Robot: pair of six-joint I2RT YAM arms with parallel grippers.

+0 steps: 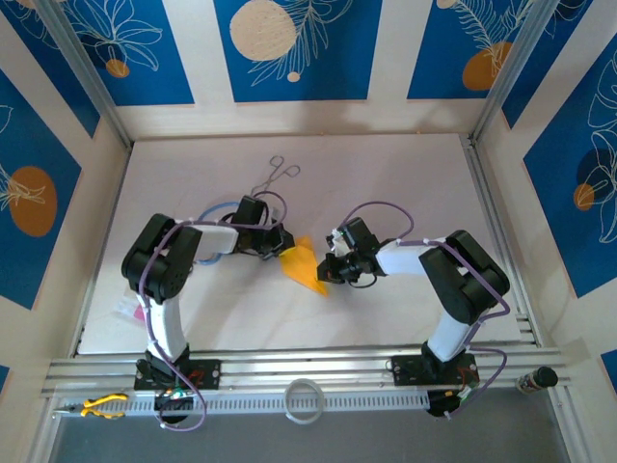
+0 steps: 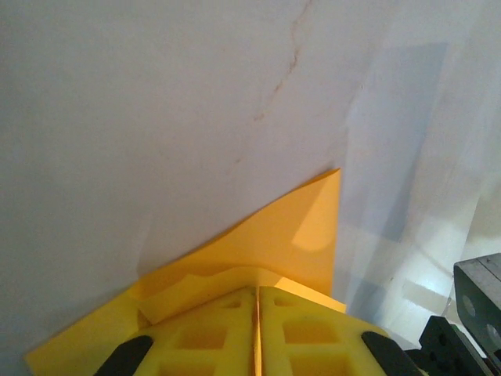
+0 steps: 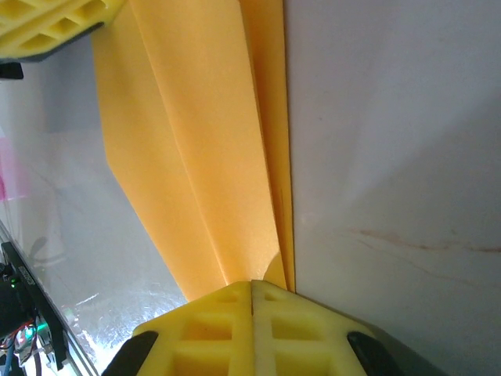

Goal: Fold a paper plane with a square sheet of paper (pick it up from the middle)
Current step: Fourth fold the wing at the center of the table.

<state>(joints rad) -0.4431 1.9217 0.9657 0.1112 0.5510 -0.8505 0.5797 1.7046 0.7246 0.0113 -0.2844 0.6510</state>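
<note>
- Left gripper (image 1: 276,249): pads nearly closed on a corner at the wide end of the paper plane (image 1: 305,266).
- Paper plane: you hold it between the two arms, over the middle of the table (image 1: 405,183). Whether it touches the surface you cannot tell. It is already a long, narrow, layered wedge, so the main creases look done.
- Right gripper (image 1: 334,269): pads closed on the narrower end, along the centre fold.
- Left to do, as a judgement: perhaps the wing folds or a last pressing, then letting go.

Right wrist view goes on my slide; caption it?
Right end effector shut on the folded orange-yellow paper plane, left end effector nearly closed at its far end.
</note>
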